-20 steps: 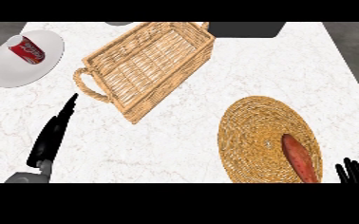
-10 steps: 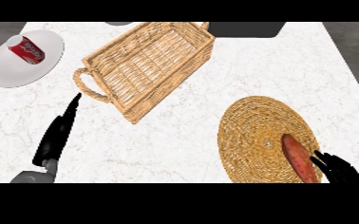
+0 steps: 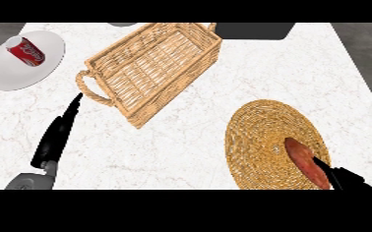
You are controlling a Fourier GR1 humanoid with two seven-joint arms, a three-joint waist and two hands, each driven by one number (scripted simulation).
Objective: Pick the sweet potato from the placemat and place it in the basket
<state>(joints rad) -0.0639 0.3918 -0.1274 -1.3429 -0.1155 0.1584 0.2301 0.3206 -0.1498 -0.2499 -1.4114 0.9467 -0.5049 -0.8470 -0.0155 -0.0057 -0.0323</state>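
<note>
Found the sweet potato [image 3: 303, 158] lying on the right part of the round woven placemat [image 3: 263, 136], at the table's [image 3: 190, 145] lower right. Saw the right hand [image 3: 346, 179] at the lower right corner, fingers [image 3: 324, 169] straight, overlapping the sweet potato's near end. Noted the left hand [image 3: 58, 133] flat and straight at lower left, just below the basket's [image 3: 178, 85] handle.
</note>
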